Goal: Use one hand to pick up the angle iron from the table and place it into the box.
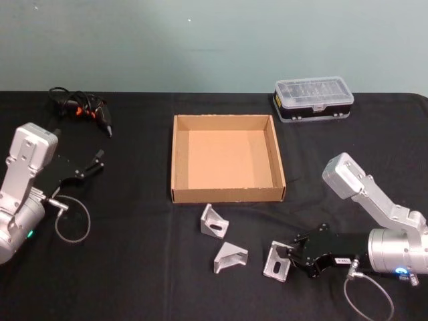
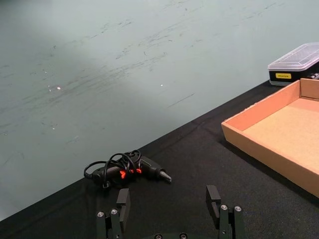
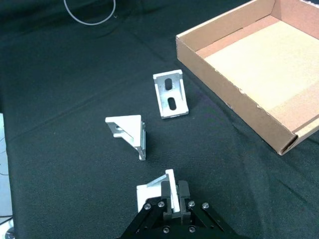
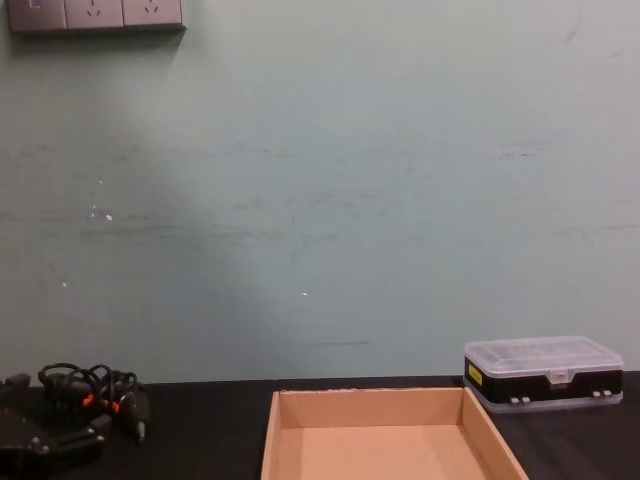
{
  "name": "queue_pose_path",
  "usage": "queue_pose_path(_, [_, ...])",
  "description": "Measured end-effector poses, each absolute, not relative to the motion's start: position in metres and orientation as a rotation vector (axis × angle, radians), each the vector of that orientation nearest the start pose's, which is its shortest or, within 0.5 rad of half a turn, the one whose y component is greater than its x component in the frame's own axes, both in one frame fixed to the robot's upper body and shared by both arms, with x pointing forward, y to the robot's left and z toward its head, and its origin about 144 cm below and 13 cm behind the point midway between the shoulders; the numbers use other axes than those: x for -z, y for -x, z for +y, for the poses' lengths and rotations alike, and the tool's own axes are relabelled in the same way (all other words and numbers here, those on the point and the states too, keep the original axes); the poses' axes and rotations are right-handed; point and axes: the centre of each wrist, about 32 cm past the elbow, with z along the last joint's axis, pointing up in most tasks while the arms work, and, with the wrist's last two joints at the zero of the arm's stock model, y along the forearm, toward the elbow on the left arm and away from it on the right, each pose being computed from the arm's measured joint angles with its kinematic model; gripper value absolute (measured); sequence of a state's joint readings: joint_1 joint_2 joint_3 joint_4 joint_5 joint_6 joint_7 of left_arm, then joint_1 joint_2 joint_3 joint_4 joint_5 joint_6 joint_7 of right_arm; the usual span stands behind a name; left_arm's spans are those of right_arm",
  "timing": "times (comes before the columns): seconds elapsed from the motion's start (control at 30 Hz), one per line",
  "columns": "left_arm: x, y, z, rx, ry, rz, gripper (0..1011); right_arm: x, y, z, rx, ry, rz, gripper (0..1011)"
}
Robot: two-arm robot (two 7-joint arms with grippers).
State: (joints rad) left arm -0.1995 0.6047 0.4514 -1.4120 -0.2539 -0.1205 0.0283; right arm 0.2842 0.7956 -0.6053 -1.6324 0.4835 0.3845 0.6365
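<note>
Plainly, the grasp is made and the carry is not. At the near right of the table (image 1: 134, 281), the right gripper (image 3: 172, 191) has its fingers pinched together on the upright flange of the gripped angle iron (image 3: 149, 191). That piece looks to sit on the black cloth, though I cannot tell whether it is a hair clear of it. Just beyond it lie 2 more brackets, apart from each other and untouched: the middle angle iron (image 3: 128, 133), tipped on its edge, and the far angle iron (image 3: 171, 94), showing its 2 slots and lying near the front wall of the box (image 1: 227, 194). The box is next in line, a low tan cardboard tray open at the top, and its floor is bare, so nothing has gone in yet. Off at the left side of the table, the left gripper (image 2: 168, 205) is parked with its fingers spread wide and nothing between them. At the far edge sit a corded tool (image 1: 83, 107) on the left and a black case with a clear lid (image 1: 313, 99) on the right, both well away from the work. By my judgement, what is left is the lift, the short move forward over the front wall, and the release inside, 1 bracket out of 3 being in hand.
</note>
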Motion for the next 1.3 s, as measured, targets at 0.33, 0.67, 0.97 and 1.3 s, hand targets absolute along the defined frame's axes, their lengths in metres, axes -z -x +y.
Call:
queue_pose_path(0.33, [-1.140,-0.489,0.310,-1.248,-0.304,-0.285,1000,-1.200,-0.481,-0.298,0.504,0.579,0.158,81])
queue_pose_path(0.67, [-1.140,-0.489,0.310,-1.248,-0.305,-0.285,1000,-1.237,-0.480,-0.297,0.611,0.496,0.044,81])
queue_pose_path(0.97, [-1.140,-0.489,0.310,-1.248,-0.304,-0.285,1000,-1.259,-0.495,-0.288,0.733,0.460,-0.033,81])
queue_pose_path(1.3, [-1.140,-0.489,0.310,-1.248,-0.304,-0.285,1000,-1.252,-0.536,-0.269,0.786,0.482,-0.014,81])
